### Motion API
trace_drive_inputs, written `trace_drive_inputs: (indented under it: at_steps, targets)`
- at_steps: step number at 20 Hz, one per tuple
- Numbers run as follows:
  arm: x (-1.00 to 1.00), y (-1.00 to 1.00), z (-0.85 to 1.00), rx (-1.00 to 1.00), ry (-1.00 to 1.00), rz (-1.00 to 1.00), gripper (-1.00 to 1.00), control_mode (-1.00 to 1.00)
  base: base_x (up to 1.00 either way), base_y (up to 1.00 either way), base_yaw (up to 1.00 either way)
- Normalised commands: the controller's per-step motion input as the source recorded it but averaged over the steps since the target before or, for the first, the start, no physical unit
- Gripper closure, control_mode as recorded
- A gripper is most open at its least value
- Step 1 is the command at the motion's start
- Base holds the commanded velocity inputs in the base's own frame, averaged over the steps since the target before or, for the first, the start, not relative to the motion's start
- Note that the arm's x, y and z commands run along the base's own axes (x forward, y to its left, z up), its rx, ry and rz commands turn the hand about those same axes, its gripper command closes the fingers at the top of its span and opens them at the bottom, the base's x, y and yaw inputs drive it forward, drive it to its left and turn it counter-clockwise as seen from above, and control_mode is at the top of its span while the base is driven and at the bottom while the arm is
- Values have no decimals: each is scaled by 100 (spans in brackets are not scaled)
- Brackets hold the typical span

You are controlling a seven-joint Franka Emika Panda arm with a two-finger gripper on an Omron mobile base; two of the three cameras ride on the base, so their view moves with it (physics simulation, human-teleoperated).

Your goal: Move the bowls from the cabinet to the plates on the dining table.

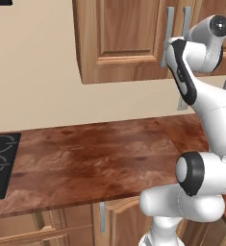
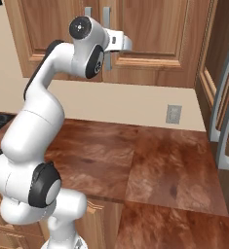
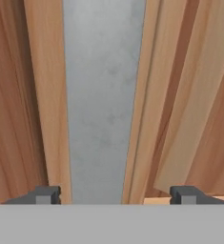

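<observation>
The arm is stretched up to the cabinet [image 2: 150,34] on the wall, with the pincer [image 3: 114,194] pressed close against its door. Seen from the hand, the two dark fingertips [image 3: 47,194] stand well apart, one on each side of the grey bar handle [image 3: 103,95], which runs straight ahead between them. Neither tip touches the bar, so nothing is clamped yet. Pale wood of the door frame lies just beside the handle on both sides, with darker panel wood further out.

From the right base view, the hand [image 2: 117,41] sits at the handles [image 2: 106,17] where the two doors meet, and both doors look shut. The fingers themselves are hidden behind the wrist there. From the left base view the same handles [image 1: 170,36] show just beside the upper arm.

Below the pincer runs a reddish-brown counter [image 1: 100,158], with a black stovetop [image 1: 0,166] far off to its left and a wall socket [image 2: 173,114] down to its right.
</observation>
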Motion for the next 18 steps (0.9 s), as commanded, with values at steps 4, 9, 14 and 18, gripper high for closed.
trace_drive_inputs:
  at_steps: [4,9,14,18]
  targets:
    - [4,0,0,0,-2,0,100,-100,0,0,0]
    - [0,-3,0,0,-3,2,100,-100,0,0,0]
    - [-15,-7,0,0,-7,7,100,-100,0,0,0]
    - [-51,-29,0,0,-13,13,100,-100,0,0,0]
